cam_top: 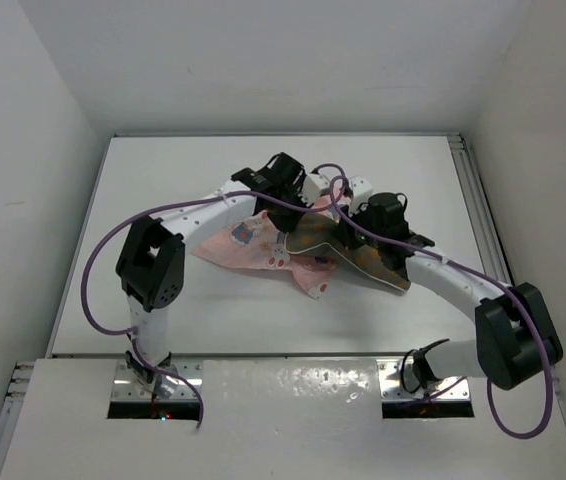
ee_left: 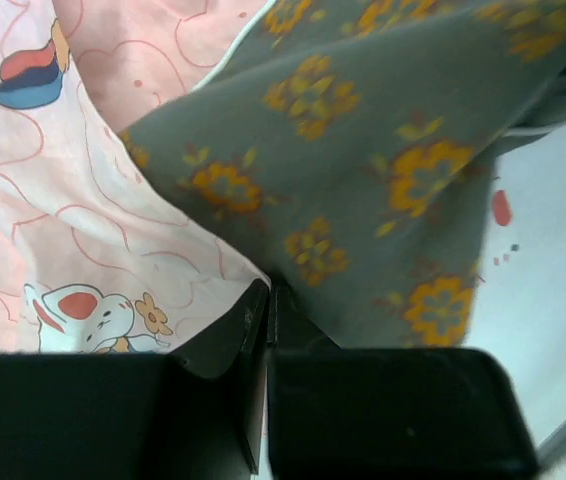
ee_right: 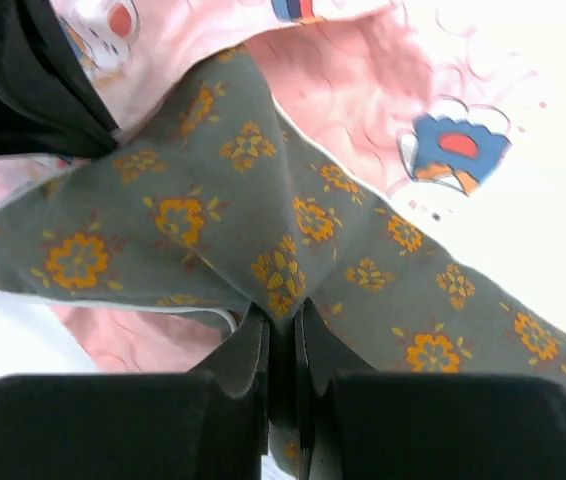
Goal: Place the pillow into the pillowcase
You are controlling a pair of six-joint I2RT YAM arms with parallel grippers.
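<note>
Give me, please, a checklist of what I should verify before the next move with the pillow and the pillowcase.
1. Right gripper grips the pillow: ok, it is shut on a fold of it.
2. Left gripper grips the pillowcase: cannot tell; it is shut where both fabrics meet.
3. Pillowcase mouth is open: cannot tell.
4. Pillow is inside the pillowcase: not ok, much of it shows uncovered.

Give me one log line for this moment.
left jaws: shut on pillowcase | right jaws: shut on pillow | pillow: mostly exposed, overlapping pillowcase
</note>
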